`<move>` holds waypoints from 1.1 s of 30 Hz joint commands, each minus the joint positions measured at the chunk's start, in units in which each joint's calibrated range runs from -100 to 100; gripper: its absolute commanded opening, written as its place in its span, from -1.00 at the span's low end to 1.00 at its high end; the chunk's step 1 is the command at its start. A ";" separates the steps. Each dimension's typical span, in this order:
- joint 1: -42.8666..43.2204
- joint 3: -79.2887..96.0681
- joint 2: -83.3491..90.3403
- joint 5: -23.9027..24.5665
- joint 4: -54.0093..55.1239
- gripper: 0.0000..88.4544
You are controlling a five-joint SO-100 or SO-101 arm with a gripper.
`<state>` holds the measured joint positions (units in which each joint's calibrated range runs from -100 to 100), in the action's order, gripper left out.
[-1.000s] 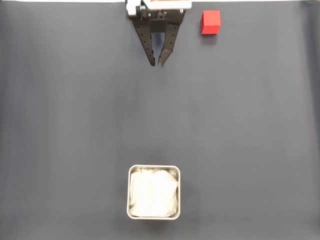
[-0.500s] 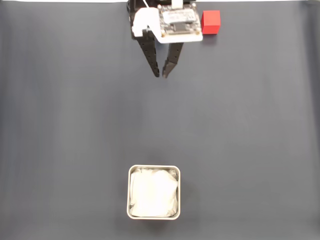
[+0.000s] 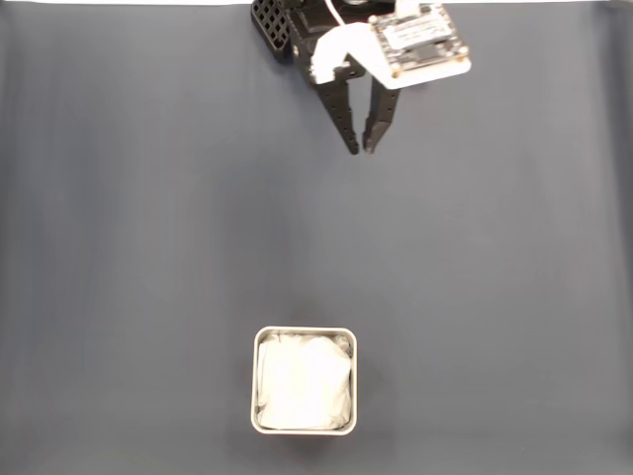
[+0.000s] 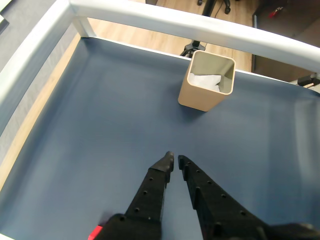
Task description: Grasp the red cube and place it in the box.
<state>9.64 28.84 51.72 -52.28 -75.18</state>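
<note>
The gripper is hanging over the far end of the desk with its jaws almost closed, holding nothing. The red cube is just peeking out beside the arm. The box is sitting well apart, with no cube in it. Grabbing and dropping are both still waiting.

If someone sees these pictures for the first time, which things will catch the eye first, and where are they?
The black two-finger gripper stands out at the top of the fixed view, fingertips nearly together above the dark mat. The small square metal box with white lining sits alone near the bottom centre. In the wrist view, a sliver of the bright red cube peeks out at the bottom edge beside the gripper.
</note>
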 commanded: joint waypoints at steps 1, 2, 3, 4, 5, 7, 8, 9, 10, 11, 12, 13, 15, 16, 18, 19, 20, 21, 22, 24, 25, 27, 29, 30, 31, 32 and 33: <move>2.57 -2.75 -0.33 -0.39 0.42 -1.00; 3.28 -2.75 -0.33 -0.39 0.34 -1.00; 3.92 -2.66 -0.33 -0.39 0.26 -1.00; 4.56 -2.57 -0.24 -0.39 0.26 -1.00; 5.27 -2.38 -0.07 -0.44 0.26 -1.00; 6.62 -2.20 0.02 -0.49 0.26 -1.00; 7.33 -2.11 0.02 -0.54 0.18 -1.00; 8.11 -2.02 0.02 -0.59 0.02 -1.00; 8.89 -2.02 0.02 -0.63 -0.07 -1.00; 9.75 -1.84 0.02 -0.63 -0.07 -1.00; 10.53 -1.84 0.02 -0.73 -0.07 -1.00; 11.17 -1.65 0.10 -0.83 -0.07 -1.00; 12.37 -1.29 0.19 -1.22 -0.07 -1.00; 12.87 -1.11 0.28 -1.47 -0.07 -1.00; 13.86 -0.47 0.62 -1.95 -0.07 -1.00; 14.36 -0.19 0.80 -2.20 -0.07 -1.00; 14.79 0.17 0.88 -2.34 -0.07 -1.00; 15.29 0.45 1.06 -2.44 -0.15 -1.00; 15.78 0.72 1.14 -2.49 -0.23 -1.00; 17.06 0.99 1.49 -2.44 -0.72 -1.00; 17.77 1.18 1.75 -2.39 -0.89 -1.00; 19.26 1.72 2.18 -2.15 -0.97 -1.00; 20.68 2.09 2.62 -1.86 -0.97 -1.00; 21.46 2.27 2.79 -1.71 -1.05 -1.00; 22.17 2.27 2.88 -1.51 -1.21 -1.00; 22.88 2.36 3.05 -1.37 -1.30 -1.00; 23.59 2.45 3.22 -1.22 -1.38 -1.00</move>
<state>31.08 31.46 53.10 -54.04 -76.13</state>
